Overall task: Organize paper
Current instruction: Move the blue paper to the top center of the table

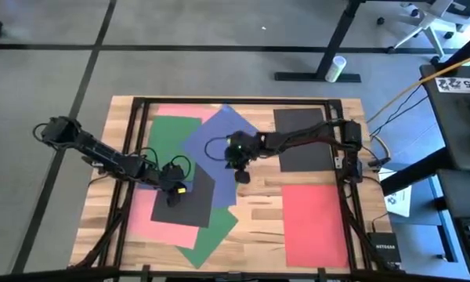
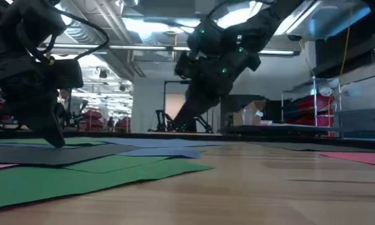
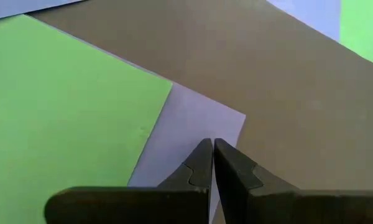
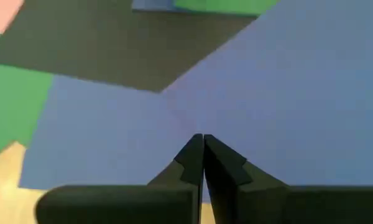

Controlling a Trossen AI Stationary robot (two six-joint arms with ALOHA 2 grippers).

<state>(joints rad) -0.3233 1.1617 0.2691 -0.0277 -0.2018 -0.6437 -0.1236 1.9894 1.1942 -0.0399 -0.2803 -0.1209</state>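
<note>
We see the left pincer (image 1: 172, 196) closed, lower left, over the black sheet (image 1: 189, 200). The right pincer (image 1: 240, 174), centre, is closed over the blue sheet (image 1: 215, 137).

- The flat pink construction-paper sheet (image 1: 166, 225) at the table's left lies largely hidden under the black sheet (image 1: 189, 197).
- The green sheet (image 1: 213, 236) shows above and below the black sheet.
- High view: the wooden table (image 1: 251, 211) is cut off at the bottom edge.

Closed left gripper (image 3: 212, 149) over seemingly blue sheet (image 3: 189, 124)
</note>
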